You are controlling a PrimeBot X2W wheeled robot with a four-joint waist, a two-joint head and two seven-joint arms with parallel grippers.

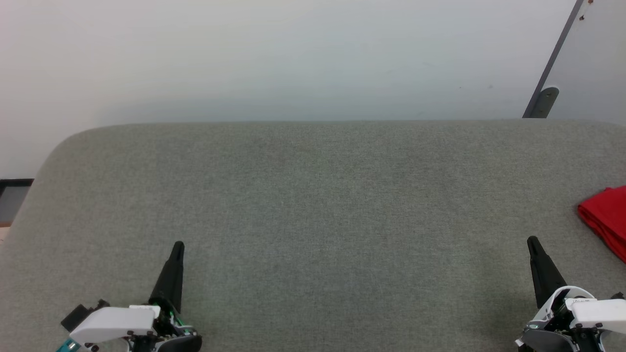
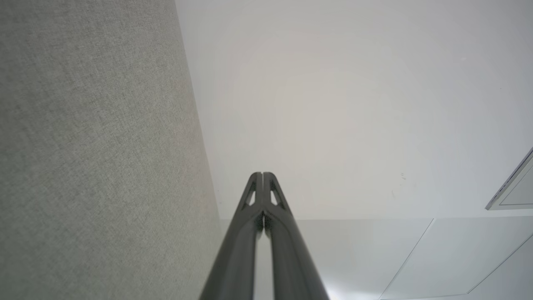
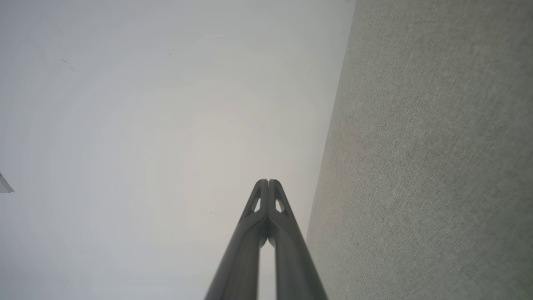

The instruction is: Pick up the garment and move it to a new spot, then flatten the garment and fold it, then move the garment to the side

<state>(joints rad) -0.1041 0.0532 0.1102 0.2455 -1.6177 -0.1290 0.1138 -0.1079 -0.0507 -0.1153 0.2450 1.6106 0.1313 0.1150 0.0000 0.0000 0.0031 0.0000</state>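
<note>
In the head view, a broad grey fabric surface (image 1: 313, 205) with a rounded far-left corner lies before a pale wall (image 1: 293, 58). The left gripper (image 1: 177, 247) rises at the lower left and the right gripper (image 1: 532, 242) at the lower right, each showing as 1 dark point over the cloth, clenched and grasping nothing. The garment (image 1: 606, 217) lies on the surface at the right edge, cut off by the frame, a little beyond the right gripper and to its right, apart from it; the part in view is plain red, with stacked edges along its near side as if folded. A slanted grey metal strut (image 1: 550, 68) leans against the wall at the upper right. In the left wrist view, the left gripper (image 2: 262, 175) has its 2 fingers (image 2: 237, 258) pressed together at the tips, with the grey fabric on the left side and the wall ahead. In the right wrist view, the right gripper (image 3: 268, 182) is likewise closed tip to tip and empty, with the grey fabric along the right side and the wall across the rest.
</note>
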